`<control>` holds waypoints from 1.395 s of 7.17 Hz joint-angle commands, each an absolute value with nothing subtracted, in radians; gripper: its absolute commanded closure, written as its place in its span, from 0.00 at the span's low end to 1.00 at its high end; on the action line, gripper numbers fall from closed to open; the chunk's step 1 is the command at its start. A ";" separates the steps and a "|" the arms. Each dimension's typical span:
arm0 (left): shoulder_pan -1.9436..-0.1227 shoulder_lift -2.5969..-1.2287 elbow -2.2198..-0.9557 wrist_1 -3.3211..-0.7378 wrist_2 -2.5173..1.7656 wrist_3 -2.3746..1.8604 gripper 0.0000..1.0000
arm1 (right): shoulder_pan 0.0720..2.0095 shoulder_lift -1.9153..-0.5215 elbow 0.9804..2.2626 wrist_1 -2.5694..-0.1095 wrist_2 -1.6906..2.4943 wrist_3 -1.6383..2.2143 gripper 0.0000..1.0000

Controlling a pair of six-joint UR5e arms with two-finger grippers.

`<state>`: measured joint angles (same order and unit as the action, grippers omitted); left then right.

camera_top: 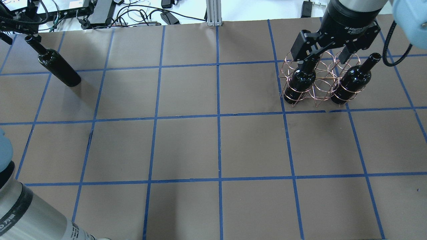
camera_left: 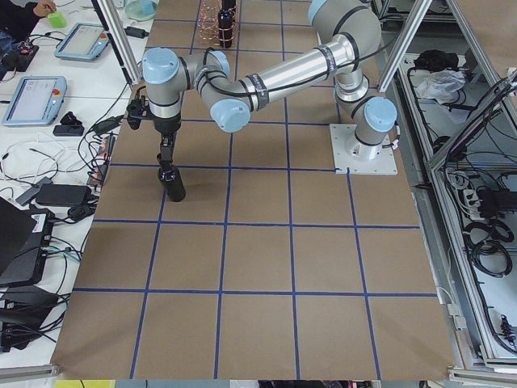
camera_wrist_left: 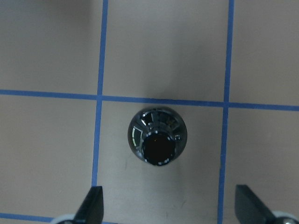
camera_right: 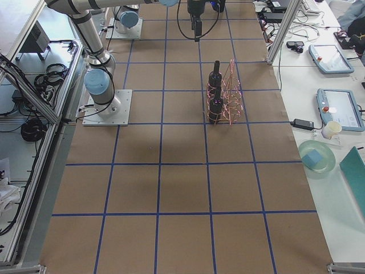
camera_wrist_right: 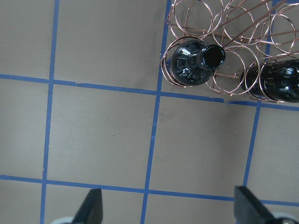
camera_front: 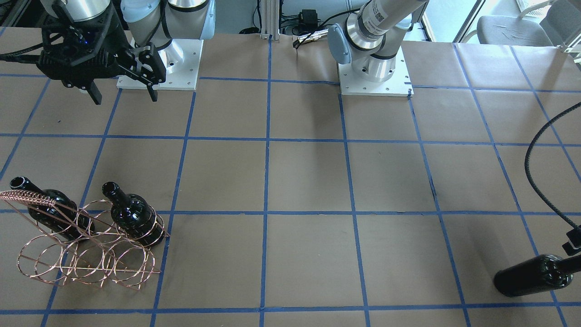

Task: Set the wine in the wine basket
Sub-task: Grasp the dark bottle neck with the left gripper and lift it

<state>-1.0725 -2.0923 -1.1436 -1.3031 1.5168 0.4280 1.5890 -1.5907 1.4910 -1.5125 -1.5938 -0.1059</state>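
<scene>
At the left end of the table (camera_top: 186,146), the left gripper (camera_wrist_left: 168,187) holds its jaws wide above a bottle (camera_wrist_left: 159,142). The right gripper (camera_wrist_right: 167,189), also wide, hangs near the basket (camera_front: 86,254).

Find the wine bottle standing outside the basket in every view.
Front-facing: wine bottle, lower right.
Overhead: upper left.
Exterior left: upper left of centre.
Exterior right: perhaps the dark shape at the top edge; too small to tell.
Left wrist: centre, seen from above.
Right wrist: not in it.
Landmark: the wine basket, at the table's other end.
</scene>
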 commanded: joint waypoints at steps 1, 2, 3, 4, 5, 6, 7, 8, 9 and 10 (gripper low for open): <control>-1.072 -2.132 -1.135 -1.276 1.471 0.428 0.00 | 1.588 -1.591 1.491 -1.511 -1.594 -0.106 0.01; -1.072 -2.150 -1.121 -1.276 1.473 0.429 0.00 | 1.589 -1.591 1.491 -1.512 -1.594 -0.106 0.01; -1.072 -2.164 -1.112 -1.276 1.473 0.428 0.00 | 1.588 -1.591 1.491 -1.513 -1.594 -0.106 0.01; -1.072 -2.169 -1.112 -1.276 1.471 0.428 0.00 | 1.589 -1.591 1.491 -1.513 -1.594 -0.106 0.01; -1.072 -2.171 -1.112 -1.276 1.465 0.429 0.00 | 1.589 -1.591 1.491 -1.513 -1.594 -0.106 0.01; -1.072 -2.171 -1.112 -1.276 1.466 0.430 0.03 | 1.589 -1.591 1.491 -1.513 -1.594 -0.106 0.01; -1.072 -2.169 -1.115 -1.278 1.471 0.430 0.21 | 1.588 -1.592 1.491 -1.513 -1.594 -0.106 0.01; -1.072 -2.168 -1.120 -1.285 1.477 0.430 0.40 | 1.588 -1.592 1.491 -1.511 -1.594 -0.106 0.01; -1.072 -2.168 -1.120 -1.287 1.485 0.431 0.48 | 1.588 -1.592 1.491 -1.511 -1.594 -0.106 0.01; -1.072 -2.168 -1.121 -1.287 1.488 0.437 0.56 | 1.589 -1.592 1.491 -1.512 -1.594 -0.106 0.01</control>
<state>-1.0722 -2.1678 -1.1195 -1.2855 1.4823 0.4322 1.5880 -1.5921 1.4910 -1.5115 -1.5938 -0.1058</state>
